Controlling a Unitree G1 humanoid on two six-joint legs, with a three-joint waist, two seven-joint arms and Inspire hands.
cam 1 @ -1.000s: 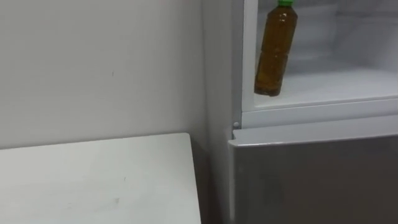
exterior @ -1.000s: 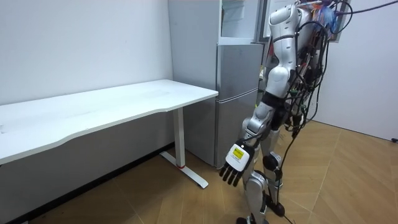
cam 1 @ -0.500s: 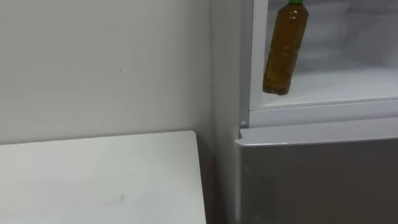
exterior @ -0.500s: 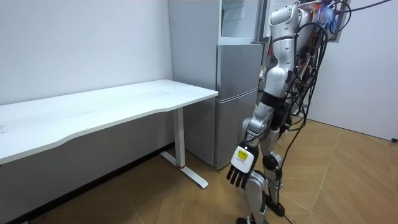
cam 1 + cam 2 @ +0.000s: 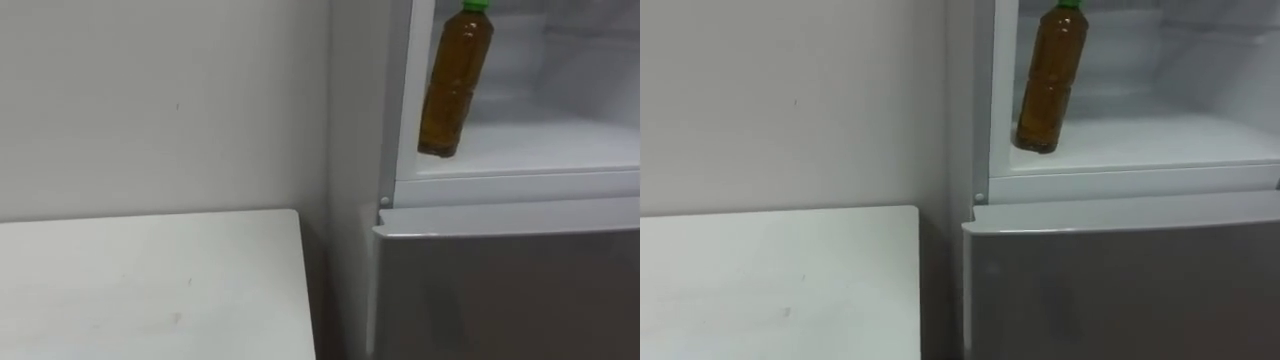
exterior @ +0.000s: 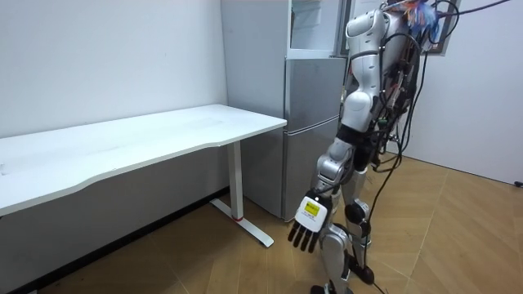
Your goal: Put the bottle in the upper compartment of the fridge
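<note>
fridge's upper shelf holds the bottle, front left.

Top edge clips the cap of the bottle

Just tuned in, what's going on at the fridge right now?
The robot stands facing the fridge, whose upper compartment is open. The bottle, brown with a green cap, sits at the front left of the upper shelf, with no robot hand on it. The left robot hand hangs open at the robot's side. The lower door is shut, and a white table stands beside the fridge. The placing looks done.
</note>
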